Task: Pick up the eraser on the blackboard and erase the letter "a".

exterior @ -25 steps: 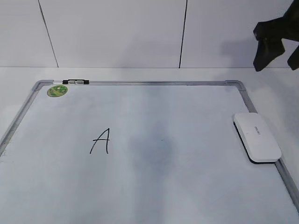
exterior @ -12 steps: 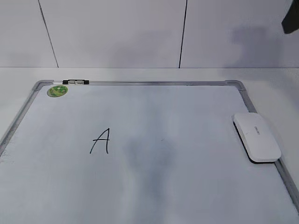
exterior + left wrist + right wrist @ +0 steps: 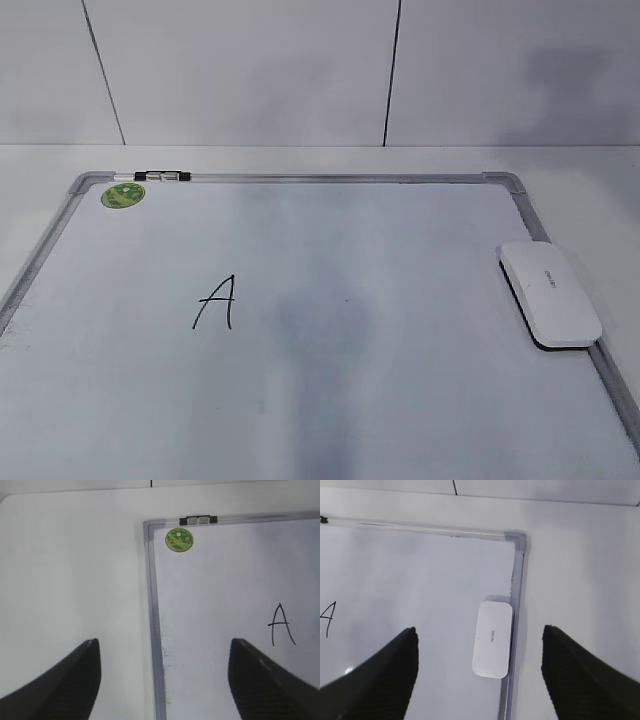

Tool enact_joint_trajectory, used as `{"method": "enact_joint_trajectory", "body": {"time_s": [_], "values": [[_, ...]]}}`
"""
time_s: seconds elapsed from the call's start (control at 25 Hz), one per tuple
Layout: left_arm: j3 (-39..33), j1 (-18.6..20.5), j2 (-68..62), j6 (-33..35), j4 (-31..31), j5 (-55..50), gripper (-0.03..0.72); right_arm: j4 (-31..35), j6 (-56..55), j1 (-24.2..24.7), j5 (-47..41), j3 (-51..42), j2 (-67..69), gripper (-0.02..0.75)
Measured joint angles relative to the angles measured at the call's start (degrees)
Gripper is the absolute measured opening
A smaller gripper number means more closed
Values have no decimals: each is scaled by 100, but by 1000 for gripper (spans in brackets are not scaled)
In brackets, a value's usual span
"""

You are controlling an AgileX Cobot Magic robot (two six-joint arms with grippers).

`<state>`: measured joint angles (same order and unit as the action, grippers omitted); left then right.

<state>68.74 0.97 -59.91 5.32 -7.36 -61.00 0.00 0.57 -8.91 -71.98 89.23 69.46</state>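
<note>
Change: the right arm's dark gripper, at the top right of the exterior view a second ago, has gone from that view. No arm is over the blackboard [image 3: 420,230] there now.

Near part of the board: bare, apart from a faint grey smudge [image 3: 325,322] around the middle. I see no lowercase "a" in any view. The only mark is a capital A [image 3: 217,302], left of the smudge. My read: that A is the "a" to erase, not yet wiped, the smudge being only a shadow or reflection. The arm is pulling away, and the erasing is still to be done.

eraser [image 3: 550,293]: lies flat on the board at its right edge, long side along the frame and touching or just beside it, white face up. Nothing holds it.

right gripper [image 3: 478,630]: jaws spread wide and empty, high above the board. In the right wrist view the eraser [image 3: 492,639] sits between the two fingers, a bit right of centre and well below them. Its long axis runs parallel to the fingers, so a grasp would pinch across the short side.

left gripper [image 3: 163,647]: jaws also spread wide and empty, hanging over the board's left frame rail, with table on one side and board on the other. The eraser isn't in the left wrist view.

Far edge: green sticker [image 3: 122,194] in the far left corner, with a black-and-silver clip [image 3: 162,176] on the far rail just beside it.
</note>
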Motion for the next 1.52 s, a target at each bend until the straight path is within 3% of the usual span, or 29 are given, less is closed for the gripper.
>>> {"method": "enact_joint_trajectory", "body": {"time_s": [0.2, 0.48, 0.72, 1.52], "values": [[-225, 0, 447, 75, 43, 3, 592, 0, 52, 0, -28, 0, -456, 587], [-1287, 0, 1330, 80, 73, 232, 591, 0, 88, 0, -54, -156, -1162, 587], [-1896, 0, 2285, 88, 77, 366, 591, 0, 88, 0, 28, -1048, -2091, 587], [-2869, 0, 4173, 88, -195, 32, 589, -32, 242, 0, 358, -4068, -5091, 587]]}}
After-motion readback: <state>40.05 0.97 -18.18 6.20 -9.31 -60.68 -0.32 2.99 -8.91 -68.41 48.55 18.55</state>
